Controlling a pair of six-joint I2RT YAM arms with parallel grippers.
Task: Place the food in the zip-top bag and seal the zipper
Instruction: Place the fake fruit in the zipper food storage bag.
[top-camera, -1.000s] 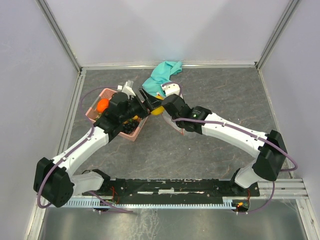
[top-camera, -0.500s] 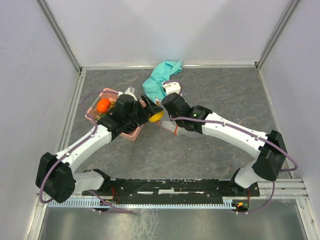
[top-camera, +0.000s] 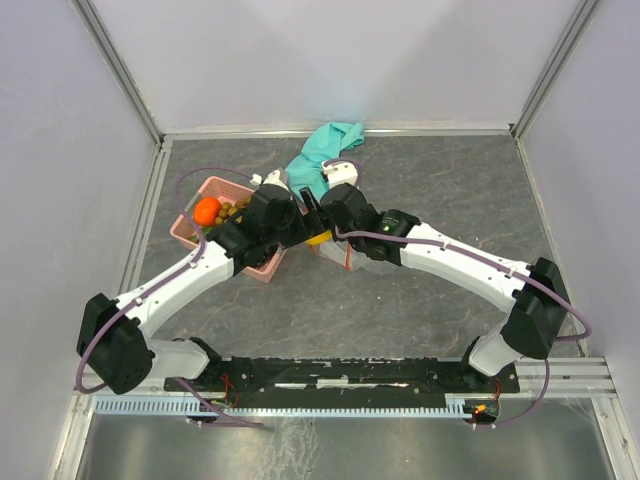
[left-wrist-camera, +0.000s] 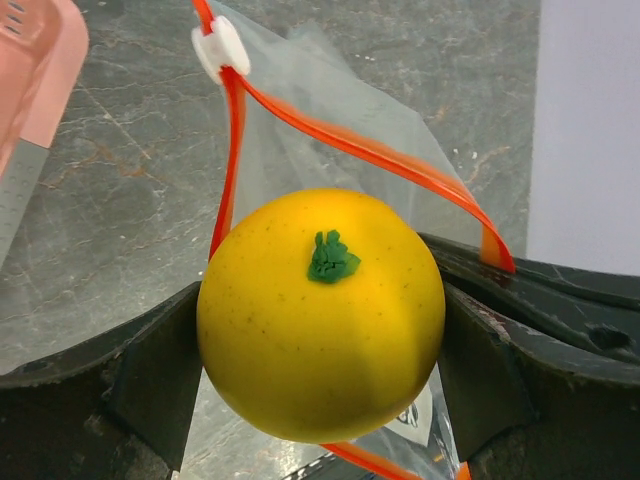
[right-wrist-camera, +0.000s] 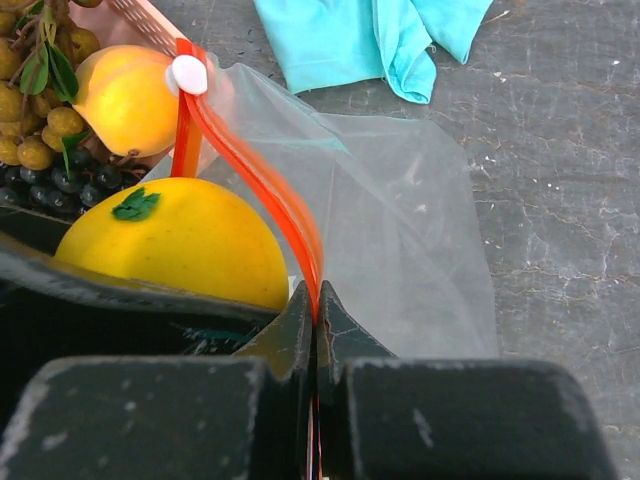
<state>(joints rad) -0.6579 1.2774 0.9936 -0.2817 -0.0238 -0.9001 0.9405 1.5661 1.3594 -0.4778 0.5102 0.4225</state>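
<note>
Yellow fruit (left-wrist-camera: 320, 315) clamped in left tool (left-wrist-camera: 320, 372) at bag (right-wrist-camera: 400, 220) mouth; right tool (right-wrist-camera: 315, 318) pinched tight on zipper (right-wrist-camera: 250, 170); both angled inward

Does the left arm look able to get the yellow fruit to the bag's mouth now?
Probably yes: the right tool pinches the zipper, holding the bag open just beyond the yellow fruit in the left tool.

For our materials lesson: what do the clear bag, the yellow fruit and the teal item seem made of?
Clear bag: thin plastic film, glossy; the table shows through it.
Yellow fruit: probably moulded plastic, with smooth satin skin and a stiff green stub.
Teal cloth: soft matte fabric, lying in folds.
</note>
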